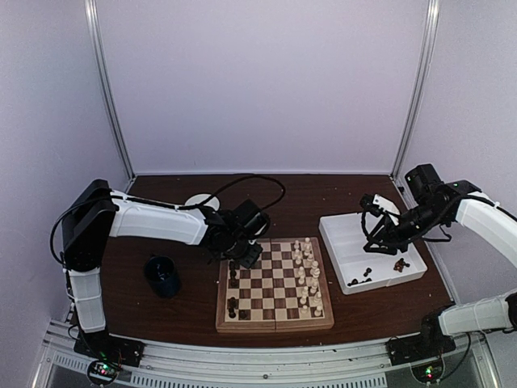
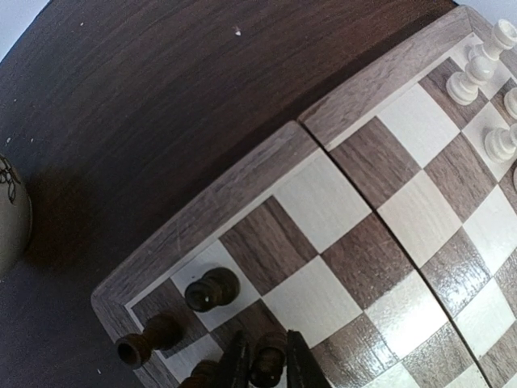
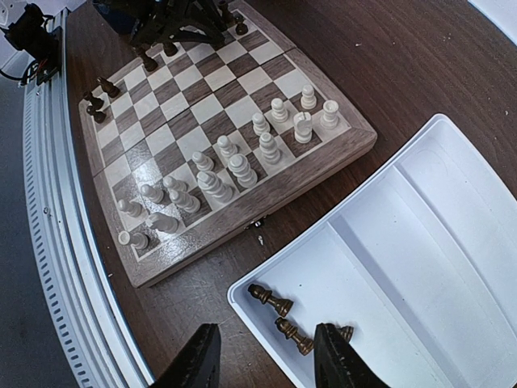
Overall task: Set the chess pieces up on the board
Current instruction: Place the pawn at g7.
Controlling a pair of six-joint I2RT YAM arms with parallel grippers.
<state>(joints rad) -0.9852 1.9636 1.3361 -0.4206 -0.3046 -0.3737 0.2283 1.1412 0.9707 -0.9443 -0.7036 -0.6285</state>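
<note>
Wooden board (image 1: 275, 326) sits in the middle of the dark bench (image 1: 194, 319), right in front of both arms. The cream pieces (image 1: 307, 275) stand in two rows along its right side. On the left side there are only a few dark pieces (image 1: 233, 275), scattered down the edge squares.

The left gripper (image 2: 266, 343) is down at the far left corner of the board. It's set narrow, with one finger on each side of a single dark piece (image 2: 266, 368) standing on a square there. Honestly can't tell from the wrist view whether the pads are actually pressing on it or just sitting right beside it. Three more dark ones stand just next to it, toward the corner.

The right gripper (image 3: 265, 339) hovers over the near corner of the white tray (image 1: 347, 230), which is on the bench just right of the board. Its jaws are wide apart with nothing between them. A handful of dark pieces lie on their sides in the tray's near compartment.

A dark cup (image 1: 162, 275) stands on the bench left of the board, a little apart from it.
</note>
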